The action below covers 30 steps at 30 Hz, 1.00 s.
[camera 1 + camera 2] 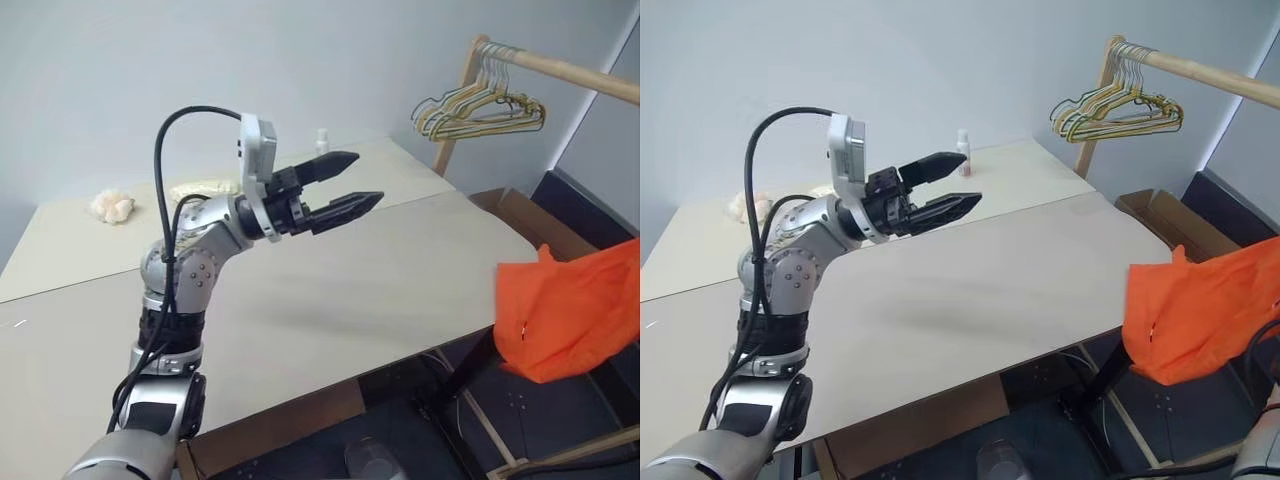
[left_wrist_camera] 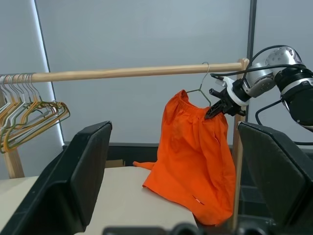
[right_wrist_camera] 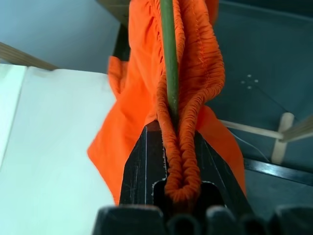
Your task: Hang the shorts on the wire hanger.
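Observation:
The orange shorts [image 2: 195, 156] hang from the thin wire hanger [image 2: 194, 91], whose hook [image 2: 207, 68] reaches the wooden rail [image 2: 127, 72]. My right gripper [image 2: 211, 112] is nearly shut on the shorts' waistband at the hanger's lower outer end, well below the hook. In the right wrist view, that wire [image 3: 168, 58] and the gathered waistband [image 3: 195, 83] both run between the black fingers [image 3: 142, 166]. From the head, the shorts [image 1: 570, 315] show off the table's right edge. My left gripper [image 1: 367, 178] is open and empty, raised above the table and pointing right.
The pale table [image 1: 330, 300] spans the middle, with a small bottle [image 1: 963, 140] and a white lump [image 1: 112, 207] at its far side. A bunch of yellow, green and gold hangers [image 1: 480, 105] hangs on the rail [image 1: 580, 75]. A cardboard box [image 1: 530, 220] sits beyond the table's right end.

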Available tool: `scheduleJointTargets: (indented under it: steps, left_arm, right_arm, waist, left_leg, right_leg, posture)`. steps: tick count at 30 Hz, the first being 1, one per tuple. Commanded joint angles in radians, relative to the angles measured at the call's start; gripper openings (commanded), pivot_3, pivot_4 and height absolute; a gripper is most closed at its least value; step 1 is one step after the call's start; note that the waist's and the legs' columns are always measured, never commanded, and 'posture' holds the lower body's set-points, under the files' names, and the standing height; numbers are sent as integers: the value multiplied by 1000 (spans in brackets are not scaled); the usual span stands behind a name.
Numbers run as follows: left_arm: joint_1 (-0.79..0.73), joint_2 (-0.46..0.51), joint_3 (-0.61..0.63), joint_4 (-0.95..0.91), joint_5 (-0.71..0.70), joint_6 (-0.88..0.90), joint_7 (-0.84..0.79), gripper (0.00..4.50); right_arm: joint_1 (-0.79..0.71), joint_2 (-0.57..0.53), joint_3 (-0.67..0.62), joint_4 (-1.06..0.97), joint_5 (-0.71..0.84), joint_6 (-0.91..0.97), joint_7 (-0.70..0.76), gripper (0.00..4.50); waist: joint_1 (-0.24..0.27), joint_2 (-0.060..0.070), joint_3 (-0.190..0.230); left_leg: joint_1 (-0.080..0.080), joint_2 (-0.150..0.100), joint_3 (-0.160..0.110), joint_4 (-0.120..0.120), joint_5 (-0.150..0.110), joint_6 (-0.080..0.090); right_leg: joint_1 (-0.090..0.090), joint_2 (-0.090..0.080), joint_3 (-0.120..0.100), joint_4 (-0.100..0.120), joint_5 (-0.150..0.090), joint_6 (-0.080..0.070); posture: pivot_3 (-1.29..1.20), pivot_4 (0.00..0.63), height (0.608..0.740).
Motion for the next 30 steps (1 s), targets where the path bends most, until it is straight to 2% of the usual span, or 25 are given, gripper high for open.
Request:
scheduleJointTargets:
  steps: [1,10,11,16,20,23,26,30]
  left_arm:
    - [-12,16,4,-32,1,-20,-2,4500]
    - [-17,31,9,-36,4,-28,7,4500]
    - [-18,32,10,-36,3,-29,8,4500]
    - [-18,41,16,-41,-1,-29,9,4500]
    - [-7,51,22,-54,5,-31,27,4500]
    - [8,60,33,-67,16,-44,49,4500]
    - [69,126,48,-91,56,-68,42,4500]
    - [154,225,60,-122,52,-53,2,4500]
  right_arm:
    - [5,43,11,-99,-27,8,0,1087]
    - [56,123,172,-422,-122,-57,-18,4275]
    - [67,135,206,-468,-141,-81,-30,4465]
    - [229,220,422,-746,-279,-341,-115,4465]
    - [438,302,616,-923,-404,-748,-164,4465]
    - [501,337,697,-984,-415,-978,-113,4465]
    - [512,399,765,-1022,-156,-1077,214,4465]
    - [525,377,819,-985,17,-1077,510,4465]
  waist:
    - [1,1,-1]
    - [13,7,-4]
    - [12,7,-4]
    - [15,7,-4]
    - [16,5,-3]
    - [18,5,-2]
    - [17,-1,1]
    - [31,-9,6]
  left_leg:
    - [0,0,0,0,0,0]
    - [0,0,-1,0,0,0]
    - [0,0,-1,0,0,0]
    - [2,0,-2,0,0,0]
    - [5,0,-2,1,0,0]
    - [6,-1,-2,1,0,-1]
    - [7,0,-3,1,0,-1]
    - [8,2,-4,1,-1,-1]
  right_leg:
    - [0,0,0,0,0,0]
    - [0,0,0,1,0,1]
    - [-1,0,0,1,0,1]
    - [-2,0,0,3,0,1]
    - [-3,0,1,5,-2,3]
    - [-3,-1,1,5,-2,4]
    - [-2,0,1,5,-2,4]
    - [-2,2,0,6,-2,4]
  posture:
    - [-401,0,740]
    - [-387,0,740]
    - [-382,0,740]
    - [-375,0,740]
    - [-354,0,740]
    - [-340,0,740]
    - [-313,0,740]
    - [-249,0,740]
